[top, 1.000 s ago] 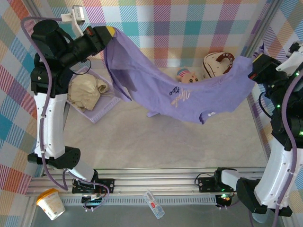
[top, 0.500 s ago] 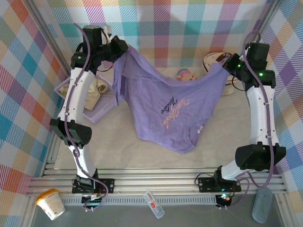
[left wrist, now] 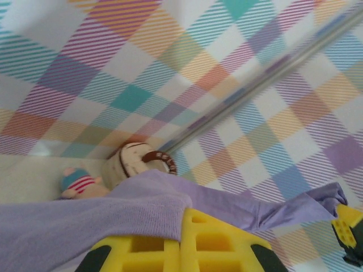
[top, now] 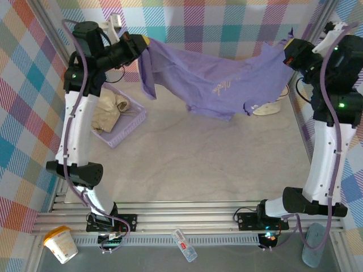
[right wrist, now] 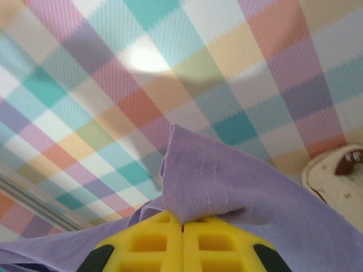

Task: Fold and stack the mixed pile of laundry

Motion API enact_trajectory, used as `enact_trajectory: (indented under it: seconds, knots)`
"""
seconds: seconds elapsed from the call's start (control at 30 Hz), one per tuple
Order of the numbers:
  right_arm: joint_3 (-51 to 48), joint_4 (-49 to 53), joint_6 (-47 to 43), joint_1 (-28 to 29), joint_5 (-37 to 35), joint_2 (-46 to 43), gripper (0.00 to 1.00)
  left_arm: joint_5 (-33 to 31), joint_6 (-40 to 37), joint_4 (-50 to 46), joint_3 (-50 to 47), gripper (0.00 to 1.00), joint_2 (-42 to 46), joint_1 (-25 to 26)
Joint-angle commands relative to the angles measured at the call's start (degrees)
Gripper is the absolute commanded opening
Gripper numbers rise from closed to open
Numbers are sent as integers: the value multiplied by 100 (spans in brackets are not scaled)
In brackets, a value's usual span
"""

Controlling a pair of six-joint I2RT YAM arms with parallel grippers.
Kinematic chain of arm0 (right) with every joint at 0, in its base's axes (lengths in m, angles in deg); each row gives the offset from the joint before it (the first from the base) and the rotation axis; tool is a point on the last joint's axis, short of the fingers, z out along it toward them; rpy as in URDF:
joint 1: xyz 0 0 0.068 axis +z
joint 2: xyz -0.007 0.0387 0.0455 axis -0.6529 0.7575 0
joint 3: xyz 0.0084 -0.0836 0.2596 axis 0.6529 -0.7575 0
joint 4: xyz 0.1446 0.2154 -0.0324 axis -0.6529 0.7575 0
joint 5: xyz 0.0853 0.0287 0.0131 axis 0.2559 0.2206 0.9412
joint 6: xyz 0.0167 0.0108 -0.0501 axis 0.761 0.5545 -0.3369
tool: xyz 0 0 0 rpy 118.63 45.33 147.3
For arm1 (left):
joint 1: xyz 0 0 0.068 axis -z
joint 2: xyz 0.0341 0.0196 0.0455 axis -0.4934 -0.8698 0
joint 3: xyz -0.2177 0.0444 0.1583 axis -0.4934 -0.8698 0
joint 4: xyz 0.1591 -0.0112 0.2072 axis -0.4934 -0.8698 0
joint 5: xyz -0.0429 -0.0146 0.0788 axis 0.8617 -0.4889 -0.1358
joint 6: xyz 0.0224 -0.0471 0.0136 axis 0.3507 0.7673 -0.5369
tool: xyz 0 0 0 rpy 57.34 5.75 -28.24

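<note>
1. The lavender T-shirt (top: 218, 85) hangs stretched in the air between the two grippers, its printed chest sagging below them.
2. The left gripper (top: 142, 44) is clamped on one edge of it. The right gripper (top: 287, 50) pinches the opposite edge, its yellow fingers pressed together.
3. The beige garment (top: 108, 110) lies crumpled in the lavender basket (top: 129, 126), below the left gripper.
4. A cream round case (top: 271, 107) sits under the shirt's end near the right gripper.
</note>
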Motion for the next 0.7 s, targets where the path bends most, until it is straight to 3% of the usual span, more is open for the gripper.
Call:
enact_trajectory:
  seconds: [0.0,0.23,0.47,0.67]
  knots:
    - [520,257,-208,-45,270,-253,0,471,53,511,192,0,641,-4]
    - [998,428,-264,-42,-40,-744,0,403,149,694,177,0,1352,11]
    - [1070,326,-485,-47,-505,-852,0,290,444,820,-23,0,1407,10]
    - [-27,-187,-169,-48,-191,-497,0,-21,473,643,-766,0,1060,10]
